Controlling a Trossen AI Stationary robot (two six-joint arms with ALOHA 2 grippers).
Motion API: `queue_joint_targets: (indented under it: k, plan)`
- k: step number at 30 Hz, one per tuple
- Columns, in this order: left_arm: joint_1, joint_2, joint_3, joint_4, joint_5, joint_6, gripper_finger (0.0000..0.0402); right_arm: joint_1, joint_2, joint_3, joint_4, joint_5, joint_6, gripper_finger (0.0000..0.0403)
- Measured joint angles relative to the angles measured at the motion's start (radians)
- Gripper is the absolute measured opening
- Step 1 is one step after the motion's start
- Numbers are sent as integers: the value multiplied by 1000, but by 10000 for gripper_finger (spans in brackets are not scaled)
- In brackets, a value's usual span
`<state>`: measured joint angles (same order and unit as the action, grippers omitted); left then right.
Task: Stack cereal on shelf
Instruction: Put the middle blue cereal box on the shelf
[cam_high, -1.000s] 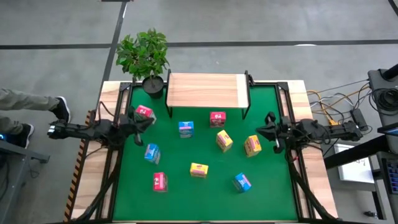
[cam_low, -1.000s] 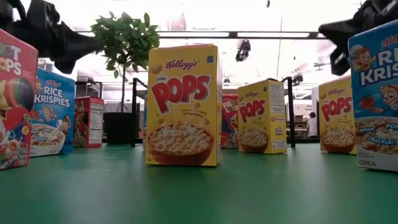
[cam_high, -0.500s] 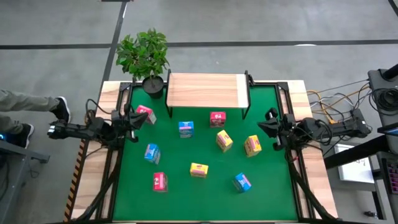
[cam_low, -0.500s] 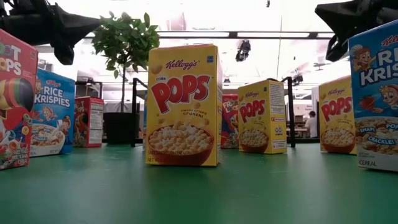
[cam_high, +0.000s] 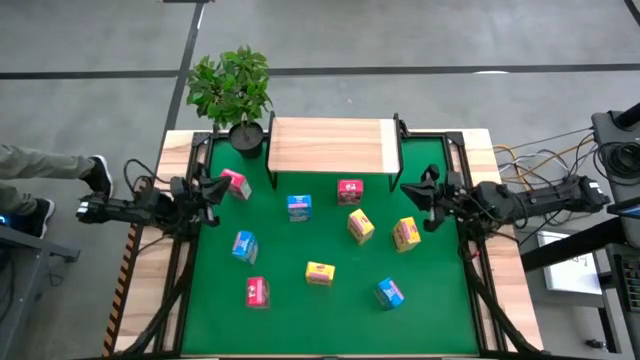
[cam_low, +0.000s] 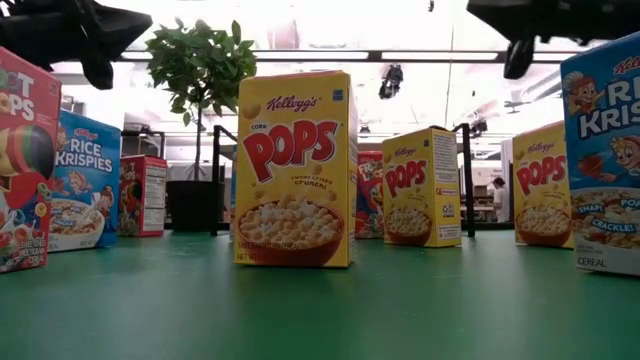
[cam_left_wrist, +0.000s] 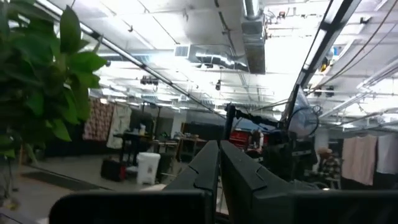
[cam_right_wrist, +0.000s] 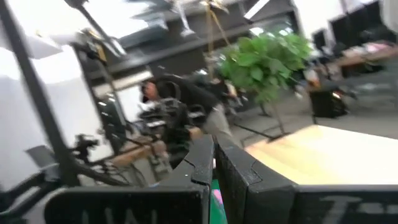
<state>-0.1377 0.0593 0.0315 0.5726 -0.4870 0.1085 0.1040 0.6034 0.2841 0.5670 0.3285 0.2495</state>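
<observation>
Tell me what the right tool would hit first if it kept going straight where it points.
Probably nothing on the table, as the right tool would pass above the cereal boxes.

Left arm: lies level at 9 o'clock; left gripper (cam_high: 213, 187) fingers closed together.
Right arm: lies level at 3 o'clock; right gripper (cam_high: 412, 192) fingers closed together.
</observation>
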Motion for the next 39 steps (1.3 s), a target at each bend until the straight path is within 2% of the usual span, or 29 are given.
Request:
queue_joint_targets:
  k: [6, 13, 17, 25, 39]
  plan:
    - [0, 0, 0, -5, 0, 18, 0, -9, 101, 217, -337, 81, 130, 9]
    - [0, 0, 0, -4, 0, 13, 0, -77, 237, 469, -815, 92, 335, 9]
    - [0, 0, 0, -4, 0, 10, 0, -110, 321, 579, -1010, 91, 389, 9]
    - [0, 0, 0, -12, 0, -9, 0, -124, 480, 770, -1195, 84, 382, 9]
    - [0, 0, 0, -12, 0, -24, 0, -124, 732, 1031, -1338, 83, 324, 9]
